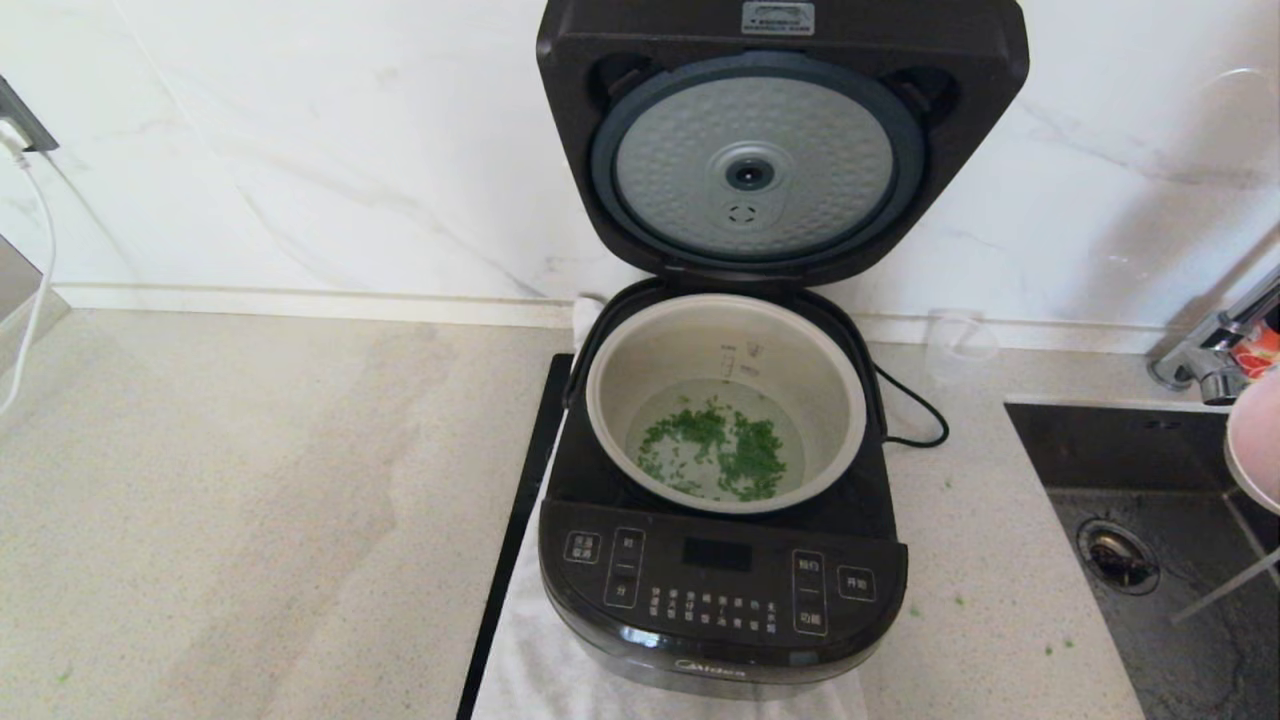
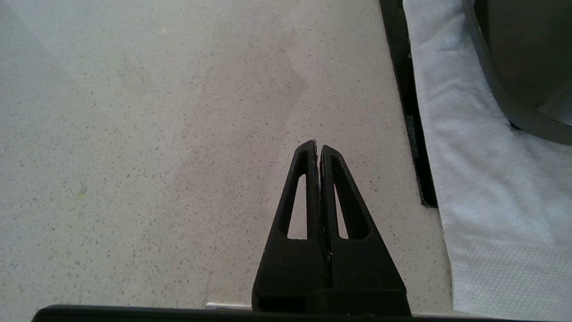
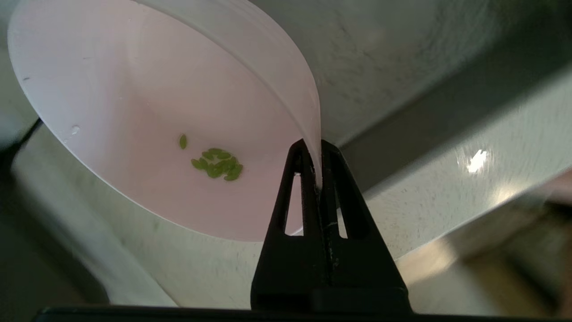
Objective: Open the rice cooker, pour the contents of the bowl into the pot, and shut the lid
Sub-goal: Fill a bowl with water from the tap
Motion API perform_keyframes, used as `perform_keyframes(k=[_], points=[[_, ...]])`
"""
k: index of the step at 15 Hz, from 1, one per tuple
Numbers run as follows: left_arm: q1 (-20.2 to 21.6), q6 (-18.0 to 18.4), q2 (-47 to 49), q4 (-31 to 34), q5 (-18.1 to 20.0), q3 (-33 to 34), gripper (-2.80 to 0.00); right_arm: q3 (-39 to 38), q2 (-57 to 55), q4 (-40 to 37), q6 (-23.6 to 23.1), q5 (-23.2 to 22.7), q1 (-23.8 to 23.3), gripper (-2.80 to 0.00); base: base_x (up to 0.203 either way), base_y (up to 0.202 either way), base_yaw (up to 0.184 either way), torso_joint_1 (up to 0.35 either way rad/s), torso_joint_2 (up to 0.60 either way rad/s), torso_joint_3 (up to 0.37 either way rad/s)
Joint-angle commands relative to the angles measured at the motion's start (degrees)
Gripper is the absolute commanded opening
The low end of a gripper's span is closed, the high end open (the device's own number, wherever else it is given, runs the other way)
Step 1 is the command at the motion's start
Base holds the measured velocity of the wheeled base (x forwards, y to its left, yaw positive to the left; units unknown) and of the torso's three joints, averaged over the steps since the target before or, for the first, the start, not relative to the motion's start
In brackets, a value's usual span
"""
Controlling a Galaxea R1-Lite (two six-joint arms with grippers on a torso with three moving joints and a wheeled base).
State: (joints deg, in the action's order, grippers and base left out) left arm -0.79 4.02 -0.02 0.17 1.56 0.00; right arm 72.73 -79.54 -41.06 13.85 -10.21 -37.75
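Note:
The black rice cooker (image 1: pixel 720 590) stands on a white towel with its lid (image 1: pixel 780 150) swung fully up, the dimpled silver disc facing me. Inside, the grey-beige pot (image 1: pixel 725 400) holds clear water with chopped green herb bits (image 1: pixel 715 445). My right gripper (image 3: pixel 316 150) is shut on the rim of the pale pink bowl (image 3: pixel 147 116), held over the sink at the far right; the bowl (image 1: pixel 1256 440) just shows at the head view's edge. A few green bits (image 3: pixel 216 163) cling inside the bowl. My left gripper (image 2: pixel 318 147) is shut and empty above the counter, left of the cooker.
A dark sink (image 1: pixel 1170 560) with a drain (image 1: pixel 1118 555) and a chrome tap (image 1: pixel 1215 345) lies to the right. A small clear cup (image 1: pixel 958 340) stands to the right of the cooker by the wall. The cooker's black cord (image 1: pixel 915 410) loops right. Green flecks dot the counter (image 1: pixel 250 520).

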Motion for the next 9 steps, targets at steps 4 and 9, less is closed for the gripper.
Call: perform_keyframes(k=[4,9], points=[[0.00,0.03,-0.05,0.01,0.02,0.09,-2.80,3.64,-21.53,-0.30,-2.43,-10.62,-20.27,-2.80,0.000,0.000,0.000,0.000,0.00,0.000],[0.00,0.03,0.02,0.01,0.02,0.09,-2.80,15.98,-36.24,-5.10,-2.81,-17.46,-30.60,-2.80,0.000,0.000,0.000,0.000,0.00,0.000]])
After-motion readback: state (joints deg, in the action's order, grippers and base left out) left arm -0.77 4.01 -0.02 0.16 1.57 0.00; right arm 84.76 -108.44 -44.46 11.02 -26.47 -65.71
